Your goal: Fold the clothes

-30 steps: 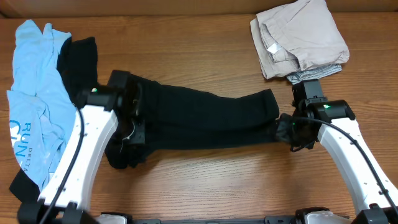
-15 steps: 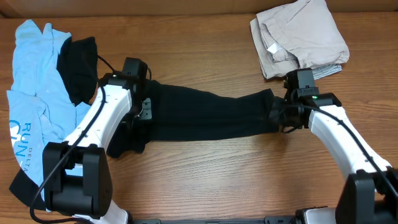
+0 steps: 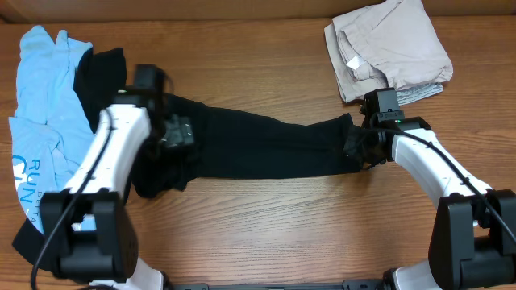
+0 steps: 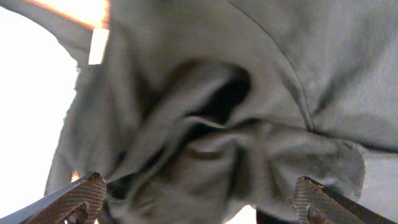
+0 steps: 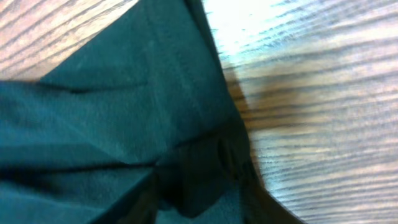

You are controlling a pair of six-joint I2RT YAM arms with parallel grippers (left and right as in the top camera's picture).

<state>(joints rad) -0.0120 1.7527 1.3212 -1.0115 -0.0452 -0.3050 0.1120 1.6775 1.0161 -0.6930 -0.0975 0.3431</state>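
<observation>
Out beyond the left end effector (image 4: pixel 199 199), on its outer side, a light-blue tee (image 3: pixel 40 137) is lying crumpled on the desk (image 3: pixel 266 234), with dark printed letters showing near its lower edge. The left end effector itself is sitting over the left end of the black garment (image 3: pixel 266 147). Its fingers (image 4: pixel 81 196) are standing wide apart and are gripping nothing. A bunched heap of the dark fabric is rising between them, and a small white label (image 4: pixel 97 46) is showing farther ahead of them, to their left.

From there the black garment is stretching as a long band across the desk, running from one end effector to the other.

The right end effector (image 3: pixel 360 147) is sitting at the band's right end. In the right wrist view its fingers are showing only as dark blurred shapes partly open and still opening, and a fold of the hemmed edge is being let go between them. Bare wood is lying just to the right of that fold.

Just past the right end effector, on the far side of the desk, a pile of beige clothes (image 3: pixel 395 48) is resting, apart from the black garment.
</observation>
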